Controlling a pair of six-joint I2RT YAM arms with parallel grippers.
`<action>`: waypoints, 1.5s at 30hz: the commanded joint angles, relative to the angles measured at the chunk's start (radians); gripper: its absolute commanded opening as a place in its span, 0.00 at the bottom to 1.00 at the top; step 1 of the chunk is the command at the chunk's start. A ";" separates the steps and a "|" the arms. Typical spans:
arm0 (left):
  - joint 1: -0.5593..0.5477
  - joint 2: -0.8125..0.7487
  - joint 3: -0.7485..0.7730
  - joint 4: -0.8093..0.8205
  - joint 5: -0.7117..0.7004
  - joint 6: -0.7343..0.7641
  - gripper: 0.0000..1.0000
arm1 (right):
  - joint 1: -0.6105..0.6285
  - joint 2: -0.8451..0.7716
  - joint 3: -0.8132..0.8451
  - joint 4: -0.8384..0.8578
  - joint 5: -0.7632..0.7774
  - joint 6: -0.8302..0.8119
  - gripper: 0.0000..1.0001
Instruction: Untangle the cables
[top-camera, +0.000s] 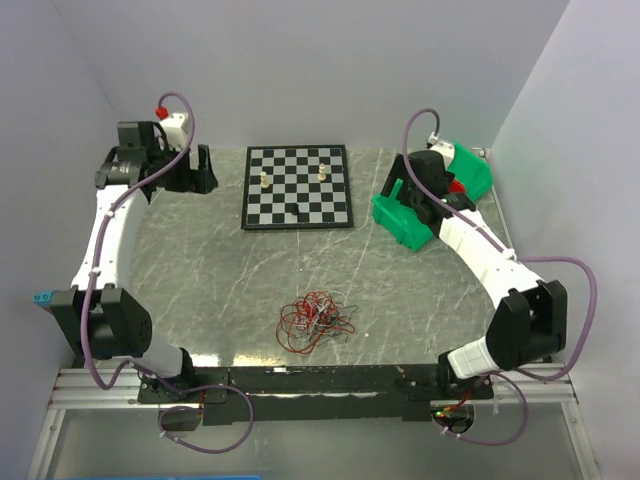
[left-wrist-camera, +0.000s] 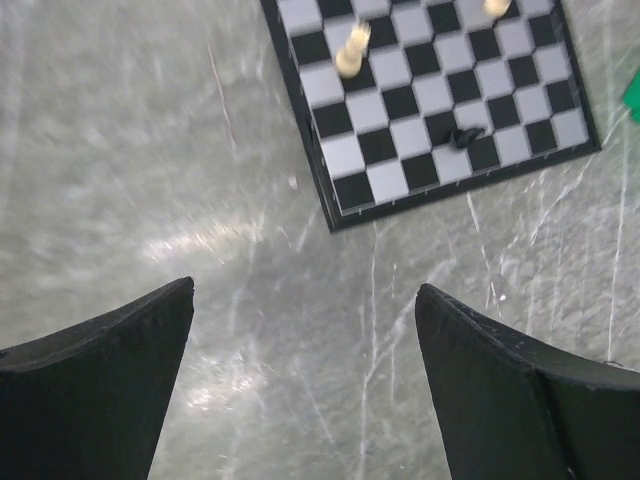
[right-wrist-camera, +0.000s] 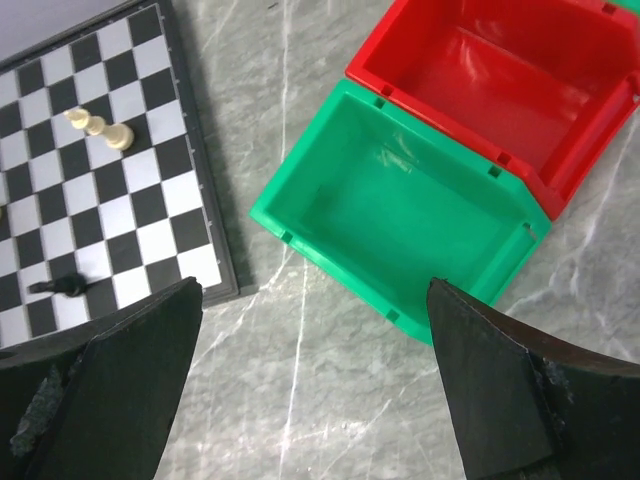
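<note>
- Plainly, the cables (top-camera: 316, 320) lie in one tangled heap on the table (top-camera: 200, 260) near its front edge, between the arm bases. They show only in the top view.
- Red loops dominate, and the darker and pale strands are too fine to count.
- The left gripper (left-wrist-camera: 303, 300) hangs spread and empty beside the chessboard (left-wrist-camera: 440, 100), well apart from the heap.
- The right gripper (right-wrist-camera: 312, 295) gapes empty over one green bin (right-wrist-camera: 400, 210) and one red bin (right-wrist-camera: 500, 90).
</note>
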 joint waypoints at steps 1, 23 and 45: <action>0.003 0.020 -0.107 0.075 0.005 -0.143 0.97 | 0.024 0.076 0.082 -0.026 0.126 -0.044 1.00; -0.105 0.062 -0.247 0.094 0.074 -0.092 0.97 | 0.062 0.335 0.119 -0.007 0.035 -0.171 0.95; -0.105 -0.041 -0.308 0.091 -0.029 -0.019 0.97 | 0.281 0.251 -0.087 -0.106 0.138 0.051 0.27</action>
